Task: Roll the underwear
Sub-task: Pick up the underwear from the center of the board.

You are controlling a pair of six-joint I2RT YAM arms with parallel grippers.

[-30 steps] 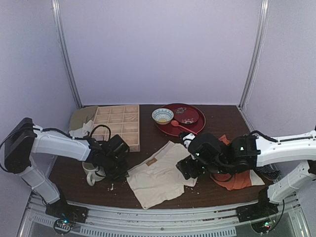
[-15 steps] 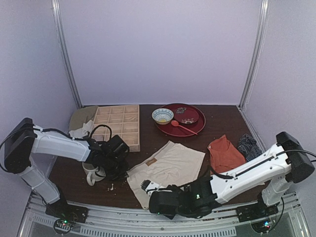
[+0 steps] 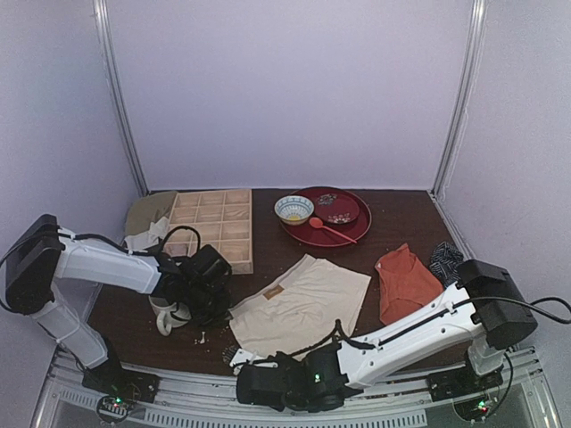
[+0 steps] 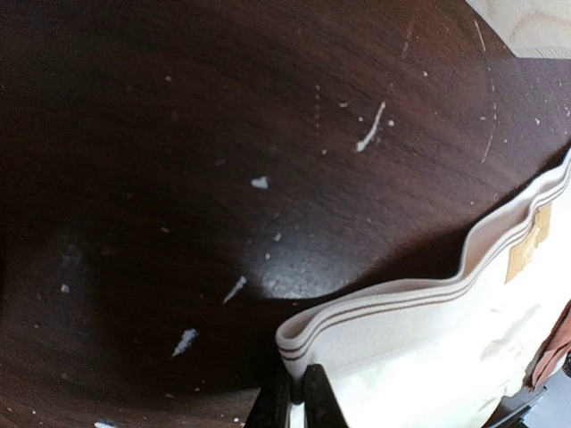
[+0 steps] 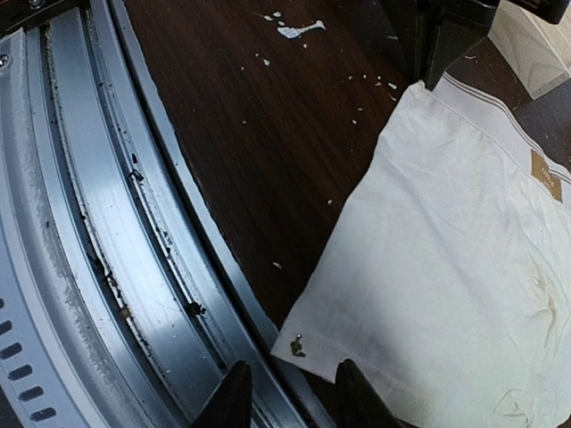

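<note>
Cream underwear [image 3: 299, 308] lies flat just right of the mug [image 3: 163, 314] (waistband rippled, tan label [image 4: 525, 250] showing). The left gripper [image 4: 294, 383] pinches its waistband corner. The right gripper [image 5: 294, 397], fingers spread, hovers at its near corner. An orange garment [image 3: 403, 281] lies farther right, apart.

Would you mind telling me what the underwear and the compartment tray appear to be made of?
The underwear: soft cream knit fabric, probably cotton, matte and wrinkling, with a striped elastic waistband. The compartment tray: pale, seemingly unfinished wood, judging by its light matte tone.
</note>
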